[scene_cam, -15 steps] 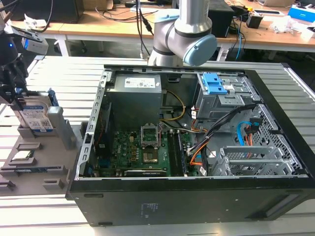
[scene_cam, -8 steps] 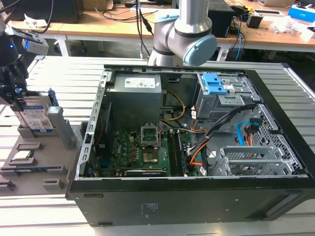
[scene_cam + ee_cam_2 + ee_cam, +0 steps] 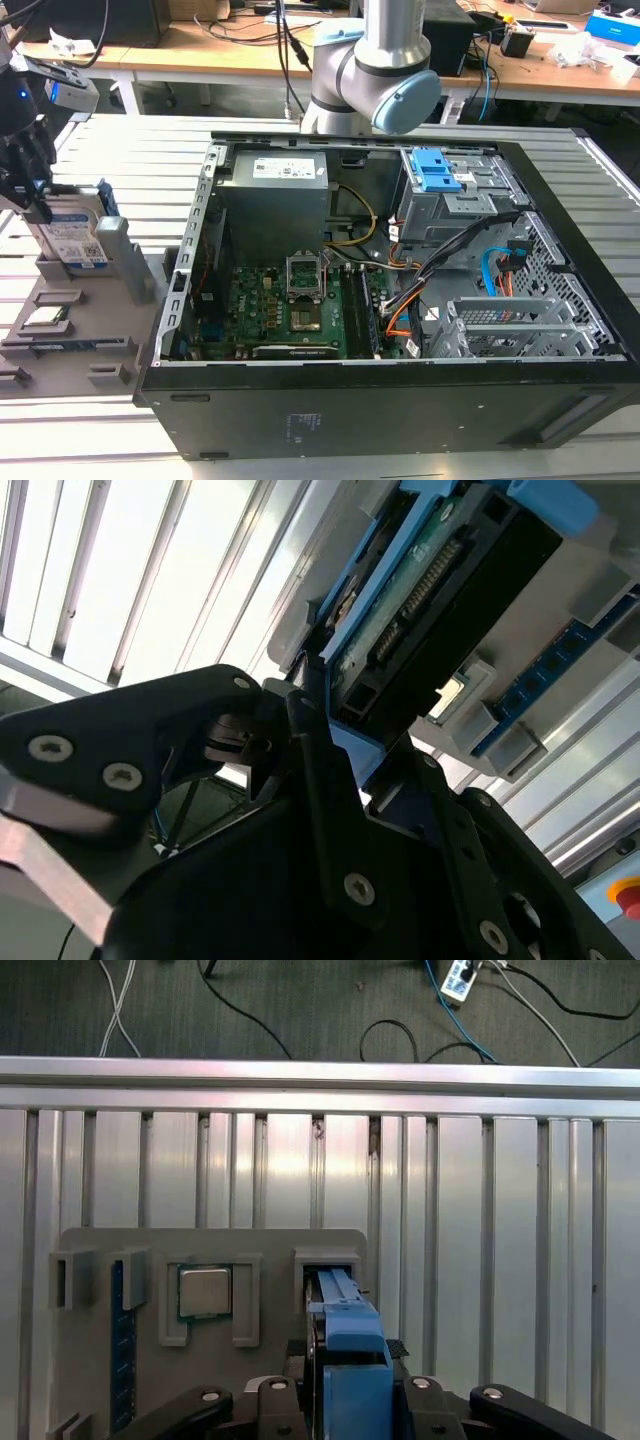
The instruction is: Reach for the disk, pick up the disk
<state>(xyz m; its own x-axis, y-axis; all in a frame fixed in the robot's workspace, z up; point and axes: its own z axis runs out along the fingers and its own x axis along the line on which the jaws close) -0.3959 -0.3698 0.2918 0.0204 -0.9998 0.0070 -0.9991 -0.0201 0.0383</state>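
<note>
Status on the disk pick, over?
Gripper right over the disk, grip unconfirmed. It stands upright in the gray holder slot, not lifted. Processor chip in the neighbouring pocket, clear of it.

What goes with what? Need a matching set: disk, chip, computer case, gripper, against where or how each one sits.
1 disk
2 chip
3 computer case
4 gripper

a lies flat in a pocket of the gray holder
b open, lying on its side
c at the disk's top edge
d stands on edge in a slot of that holder

Pairs: 1-d, 2-a, 3-b, 4-c
</note>
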